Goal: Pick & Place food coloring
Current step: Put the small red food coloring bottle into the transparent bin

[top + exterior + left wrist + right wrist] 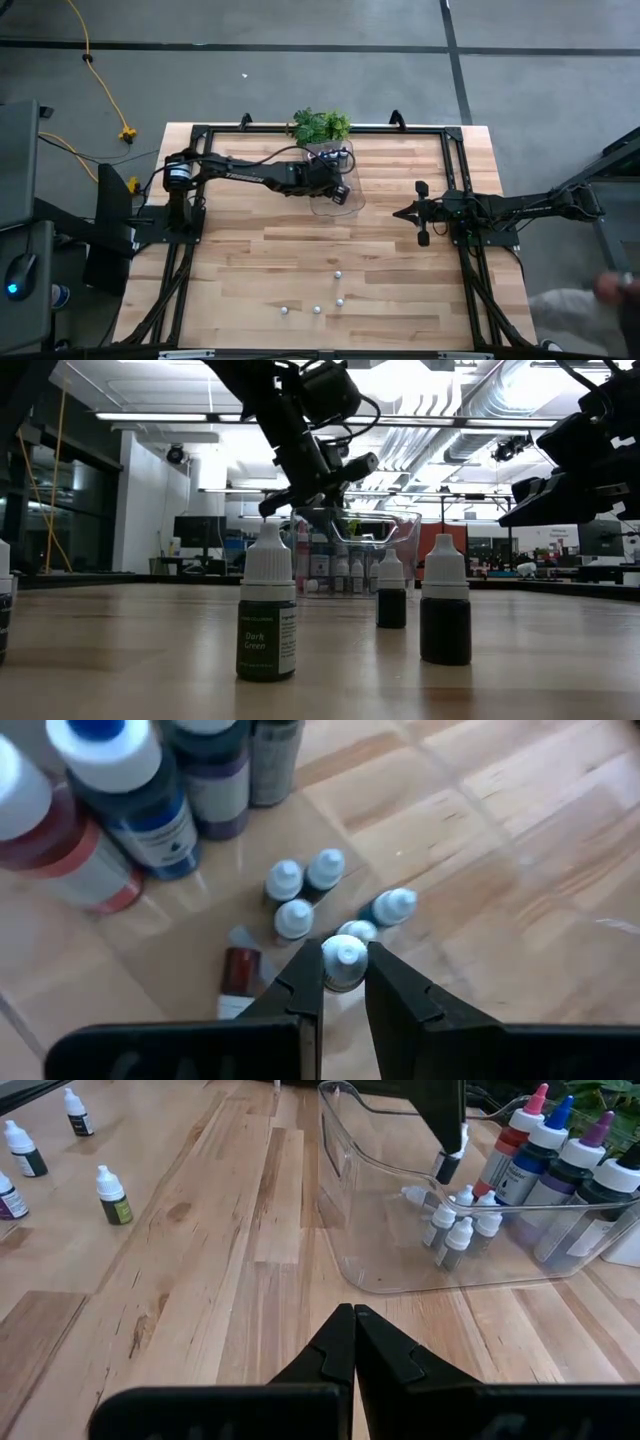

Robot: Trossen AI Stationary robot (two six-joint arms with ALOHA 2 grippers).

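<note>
The food coloring is split between the table and a clear tray (pixel 400 1270). Bigger bottles with pink, blue and purple tops (pixel 560 1155) and several small white-capped ones (pixel 455 1230) stand in the tray. One small bottle lies on its side (pixel 240 970). My left gripper (pixel 344 982) hangs over the tray's small bottles, shut on a small white-capped bottle (pixel 343 960). Several more small bottles stand on the near part of the table (pixel 338 273). My right gripper (pixel 353 1320) waits shut at the table's right side, touching nothing. My left gripper pinches the small bottle between its two fingers at the cap end (pixel 345 952), one finger on each side. The fingers slant down from the table's left. The bottle (pixel 450 1162) hangs below the fingertips, lifted clear of the bottles in the tray.
A green leafy plant (pixel 320 125) stands just behind the tray at the far edge. Small bottles stand loose near the front edge (pixel 267 610), (pixel 445 603), (pixel 391 592). Bare wood lies between the tray and these bottles (pixel 300 240).
</note>
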